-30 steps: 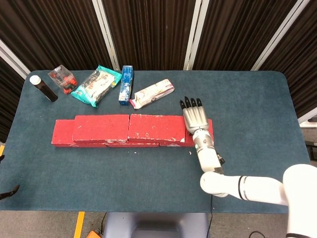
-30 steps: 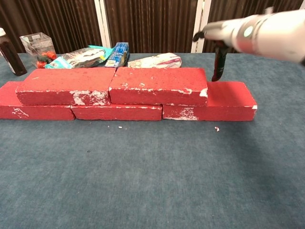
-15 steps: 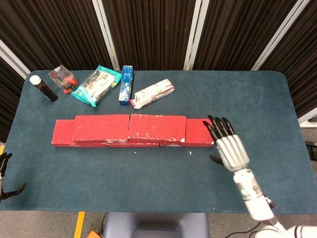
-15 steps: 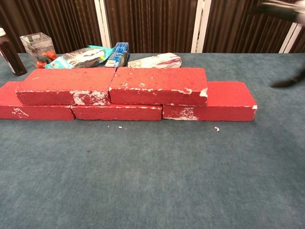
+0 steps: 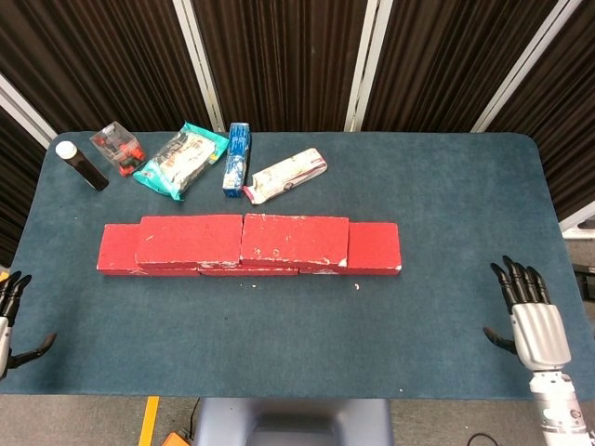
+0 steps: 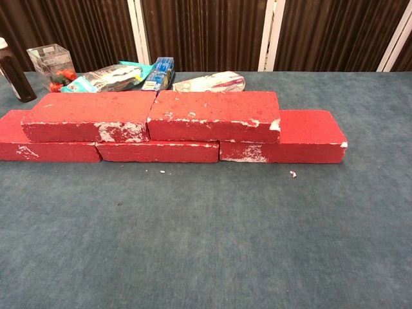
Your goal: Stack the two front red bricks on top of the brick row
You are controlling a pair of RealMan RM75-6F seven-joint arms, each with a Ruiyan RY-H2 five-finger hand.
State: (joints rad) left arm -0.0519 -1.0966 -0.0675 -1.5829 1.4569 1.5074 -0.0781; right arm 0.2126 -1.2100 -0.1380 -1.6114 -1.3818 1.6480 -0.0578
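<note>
The table [image 5: 446, 186] has wide bare cloth in front of the bricks and on its right half, running out to the rounded right edge. The brick row [image 6: 283, 145] lies across the middle, three bricks end to end, and the two top bricks [image 5: 244, 240] sit side by side on it, touching, shifted left so the row's right end stays uncovered. The right hand [image 5: 535, 321] hangs at the table's front right corner, well apart from the bricks, fingers spread and holding nothing. The left hand [image 5: 7, 316] shows only partly at the left edge of the head view, off the table's front left corner, fingers apart and empty. A second ago the right hand lay over the row's right end; half a second ago it was just beside that end; now it has pulled back to the corner and is gone from the chest view. The bricks have not shifted. Behind the row, near the far edge, lie a dark bottle [image 5: 82, 165], a clear box [image 5: 117, 147], a teal pouch [image 5: 179, 160], a blue box [image 5: 236, 156] and a white pack [image 5: 286, 174], all clear of the bricks.
</note>
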